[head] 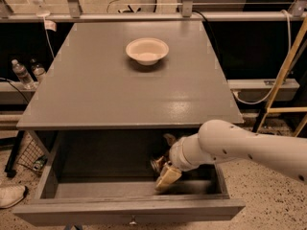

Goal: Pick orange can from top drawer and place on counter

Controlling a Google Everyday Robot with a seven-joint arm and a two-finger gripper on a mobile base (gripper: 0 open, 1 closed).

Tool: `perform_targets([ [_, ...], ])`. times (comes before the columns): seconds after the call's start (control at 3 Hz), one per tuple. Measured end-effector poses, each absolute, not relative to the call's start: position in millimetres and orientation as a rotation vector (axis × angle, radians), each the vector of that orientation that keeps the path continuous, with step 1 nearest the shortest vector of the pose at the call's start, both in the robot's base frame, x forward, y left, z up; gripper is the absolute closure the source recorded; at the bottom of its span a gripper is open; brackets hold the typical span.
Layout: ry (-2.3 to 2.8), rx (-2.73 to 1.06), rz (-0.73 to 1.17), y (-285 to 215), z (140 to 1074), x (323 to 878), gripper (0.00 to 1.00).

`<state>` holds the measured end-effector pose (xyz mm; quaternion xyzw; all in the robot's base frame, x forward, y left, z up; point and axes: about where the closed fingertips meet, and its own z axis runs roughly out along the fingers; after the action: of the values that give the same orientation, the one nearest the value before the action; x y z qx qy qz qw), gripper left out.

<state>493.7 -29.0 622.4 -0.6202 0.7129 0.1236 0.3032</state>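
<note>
The top drawer is pulled open below the counter. The orange can sits on the dark drawer floor, right of the middle; only a small shiny part of it shows. My gripper reaches down into the drawer from the right on the white arm. It is open, with one pale fingertip in front of the can and the other fingertip behind it. The can lies between them; I cannot tell whether they touch it.
A cream bowl stands at the back middle of the counter. Clear water bottles stand on a ledge at the left. A wooden ladder leans at the right. A rail runs behind the counter.
</note>
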Motion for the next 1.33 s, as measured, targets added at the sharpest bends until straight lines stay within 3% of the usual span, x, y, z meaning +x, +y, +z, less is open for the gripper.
perform_targets([
  [0.33,1.883,-1.664,0.339,-24.6,620.1,494.8,0.16],
  [1.0,1.893,-1.653,0.388,-25.6,613.8,496.3,0.62],
  [1.33,1.894,-1.648,0.397,-26.3,614.2,496.5,0.94],
])
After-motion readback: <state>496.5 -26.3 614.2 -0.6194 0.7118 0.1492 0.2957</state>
